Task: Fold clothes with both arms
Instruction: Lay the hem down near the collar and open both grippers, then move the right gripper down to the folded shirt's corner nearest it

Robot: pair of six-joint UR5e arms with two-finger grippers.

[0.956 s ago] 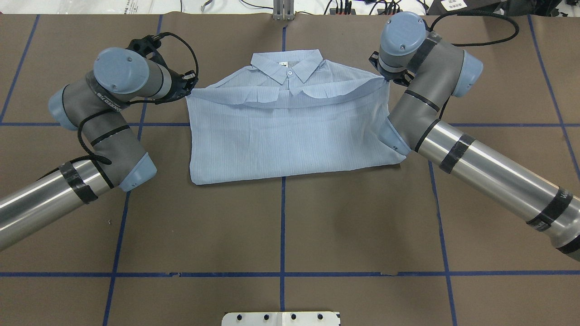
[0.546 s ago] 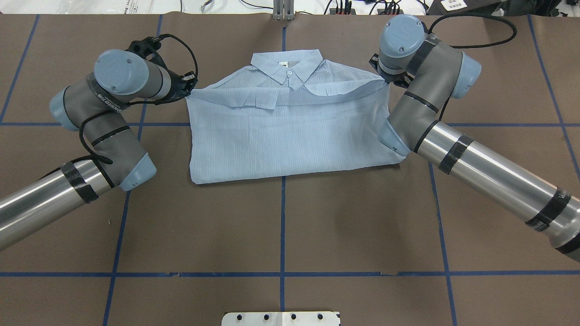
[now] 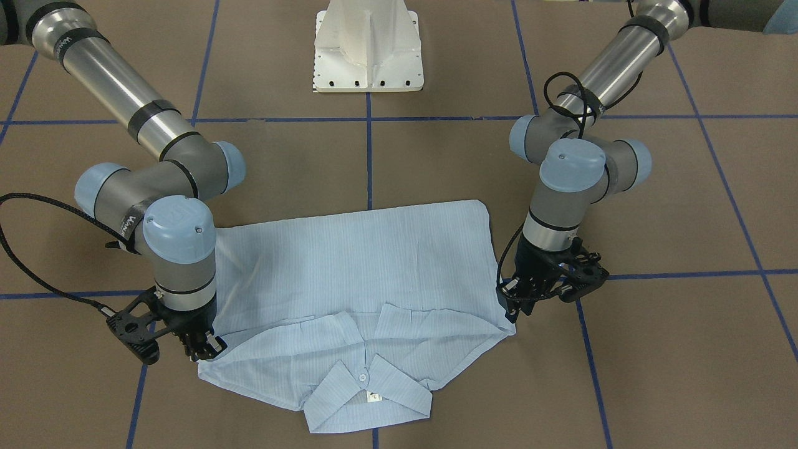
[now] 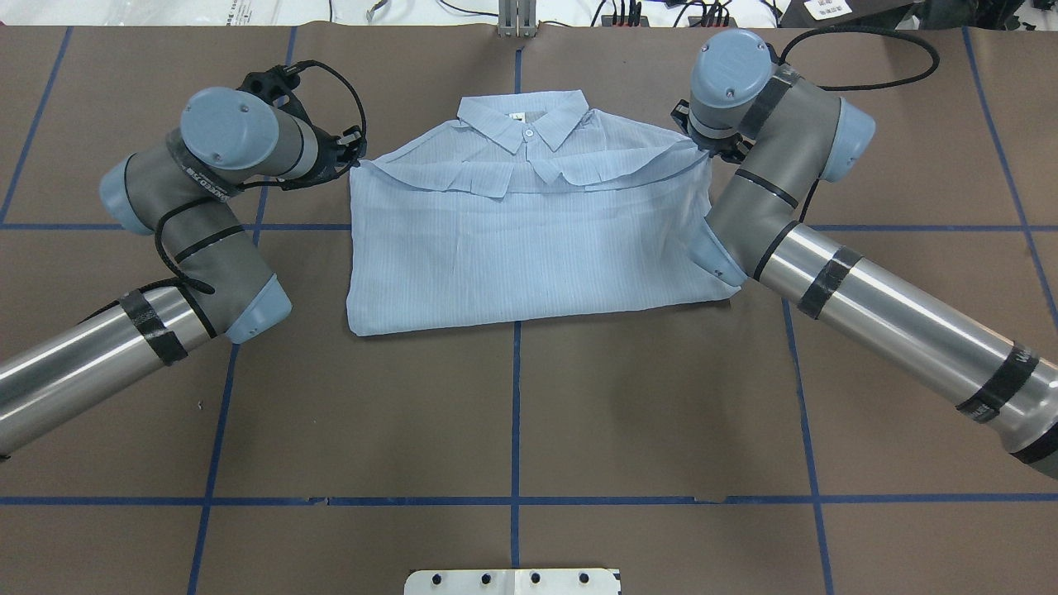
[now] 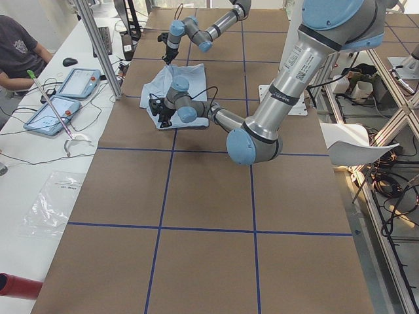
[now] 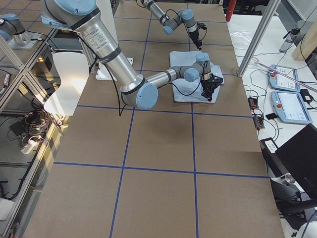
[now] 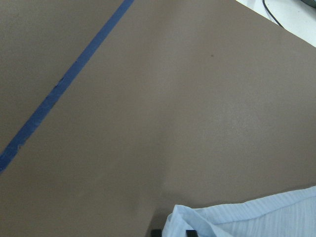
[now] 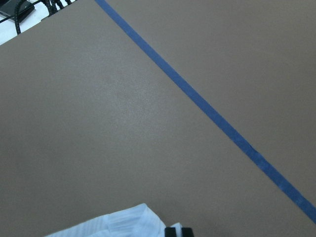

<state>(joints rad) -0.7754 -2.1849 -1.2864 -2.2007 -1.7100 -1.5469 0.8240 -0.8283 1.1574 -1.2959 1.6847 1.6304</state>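
Note:
The light-blue striped shirt (image 4: 529, 248) lies folded at the table's far middle, collar (image 4: 525, 120) on the far side with its button up. In the front-facing view the shirt (image 3: 361, 262) has its collar nearest the camera. My left gripper (image 4: 354, 162) is opening at the shirt's left upper corner, seen also as left gripper (image 3: 510, 307). My right gripper (image 4: 701, 145) is shut on the right upper corner, right gripper (image 3: 209, 349). Each wrist view shows fabric at its bottom edge: shirt (image 7: 247, 217), shirt (image 8: 113, 224).
The brown table cover is crossed by blue tape lines (image 4: 516, 413). The white pedestal base (image 3: 368, 50) stands on the robot's side. Cables (image 4: 645, 12) run along the far edge. A seated person (image 5: 19, 49) and two tablets (image 5: 78, 82) are beside the table.
My left gripper has shifted slightly right and inward with its corner, and the folded top edge has drawn in with it. The right gripper has barely moved.

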